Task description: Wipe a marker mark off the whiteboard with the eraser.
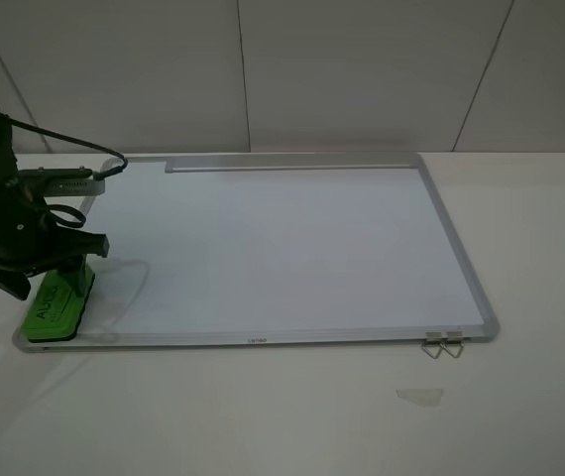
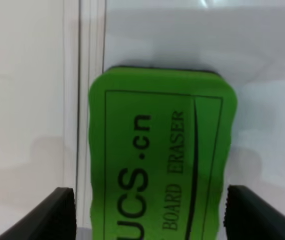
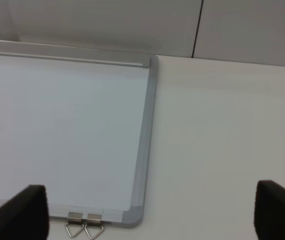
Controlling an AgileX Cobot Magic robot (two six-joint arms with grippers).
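Observation:
The bright green eraser [image 1: 56, 302] lies flat on the near left corner of the whiteboard [image 1: 282, 248], beside its silver frame. My left gripper [image 1: 45, 266] grips it. In the left wrist view the eraser [image 2: 157, 160] sits between the two black fingers [image 2: 62, 215], and a narrow gap shows on one side, though the jaws are closed on it. My right gripper [image 3: 152, 215] is wide open held back from the board, facing its right side, holding nothing. The marker mark is out of view; the board surface looks plain white.
Two small metal clips [image 1: 443, 346] hang off the board's near right edge. A small clear scrap [image 1: 419, 395] lies on the white table in front of them. A silver tray strip [image 1: 292, 165] runs along the far edge, with a white wall behind.

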